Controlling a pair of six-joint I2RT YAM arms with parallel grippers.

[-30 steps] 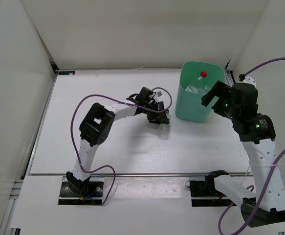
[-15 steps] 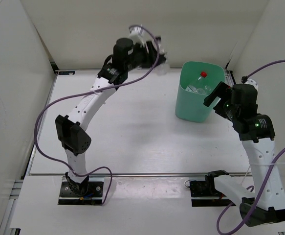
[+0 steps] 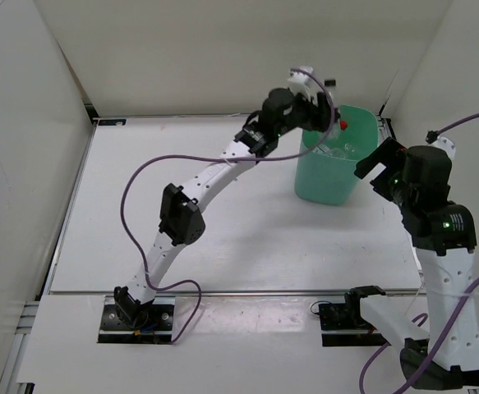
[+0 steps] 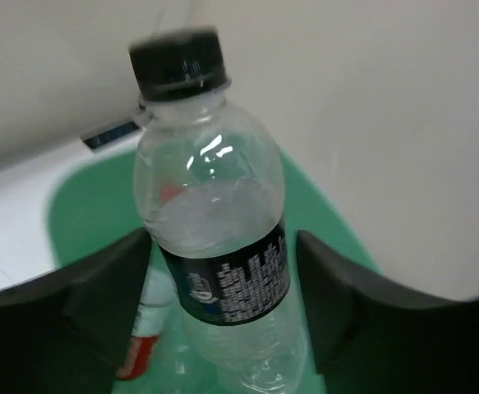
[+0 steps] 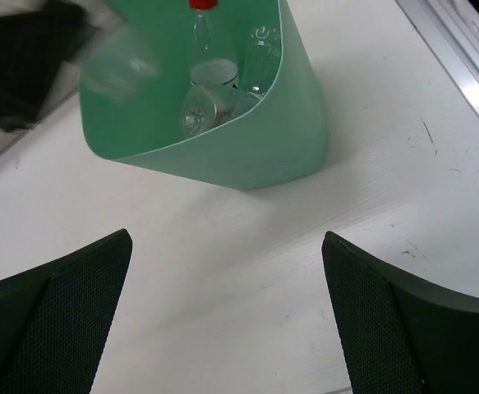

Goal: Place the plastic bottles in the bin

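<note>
A clear bottle with a black cap and dark label stands upright between the fingers of my left gripper, above the mouth of the mint-green bin. The jaws stand apart from its sides, with green showing in the gap on the left. In the top view the left gripper hovers over the bin's far left rim. Other bottles lie inside the bin, one with a red cap and one with a red-and-white label. My right gripper is open and empty, just right of the bin.
White walls close the table in at the back and on both sides. The bin stands near the back right corner, close to the right wall. A metal rail runs along the table's right edge. The left arm's purple cable loops over the table.
The left arm has swung up from the table's middle, across the back, to above the bin with the black-capped bottle. Its jaws have spread apart. The right arm barely moved.
</note>
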